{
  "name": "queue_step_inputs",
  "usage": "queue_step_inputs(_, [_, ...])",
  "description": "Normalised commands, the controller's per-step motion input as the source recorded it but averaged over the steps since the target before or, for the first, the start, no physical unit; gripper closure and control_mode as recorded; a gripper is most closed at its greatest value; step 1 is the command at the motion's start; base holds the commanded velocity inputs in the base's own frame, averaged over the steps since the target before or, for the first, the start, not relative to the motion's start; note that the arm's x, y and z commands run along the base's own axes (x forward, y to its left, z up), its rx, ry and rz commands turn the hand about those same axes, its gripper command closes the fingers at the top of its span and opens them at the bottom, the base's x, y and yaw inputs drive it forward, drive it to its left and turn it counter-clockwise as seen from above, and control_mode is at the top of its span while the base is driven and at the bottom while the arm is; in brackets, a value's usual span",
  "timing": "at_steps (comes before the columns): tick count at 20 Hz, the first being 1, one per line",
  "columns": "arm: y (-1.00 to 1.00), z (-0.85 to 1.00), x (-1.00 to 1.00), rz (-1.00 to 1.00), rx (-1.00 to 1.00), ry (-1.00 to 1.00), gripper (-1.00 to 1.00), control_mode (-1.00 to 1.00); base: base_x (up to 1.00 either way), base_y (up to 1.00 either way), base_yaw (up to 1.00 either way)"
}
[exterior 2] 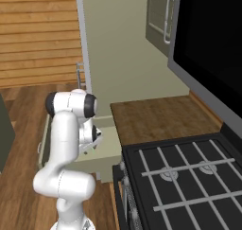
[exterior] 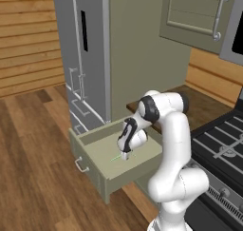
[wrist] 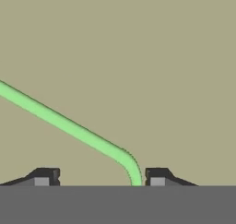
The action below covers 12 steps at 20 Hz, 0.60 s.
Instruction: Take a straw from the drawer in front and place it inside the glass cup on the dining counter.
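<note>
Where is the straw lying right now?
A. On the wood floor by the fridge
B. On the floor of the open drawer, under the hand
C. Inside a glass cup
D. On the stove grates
B: the base view shows the straw flat on the floor of the open drawer, and the hand hovers right over it with its fingertips apart.

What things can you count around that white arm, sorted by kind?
Straw: 1, light green, lying in the drawer
Open drawer: 1
Gripper: 1, jaws apart over the straw's bent end
Stove: 1
Fridge: 1
Total: 5
</note>
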Motion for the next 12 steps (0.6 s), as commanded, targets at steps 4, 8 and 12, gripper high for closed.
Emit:
queue_step_inputs(4, [0.0, -0.37, 0.0, 0.0, 0.04, 0.02, 1.0, -1.0, 0.0, 0.0, 0.0])
queue_step_inputs(8, [0.0, -0.24, -0.02, 0.0, 0.03, 0.0, 1.0, -1.0, 0.0, 0.0, 0.0])
queue_step_inputs(12, [0.0, -0.01, -0.24, 0.0, 0.0, 0.0, 1.0, -1.0, 0.0, 0.0, 0.0])
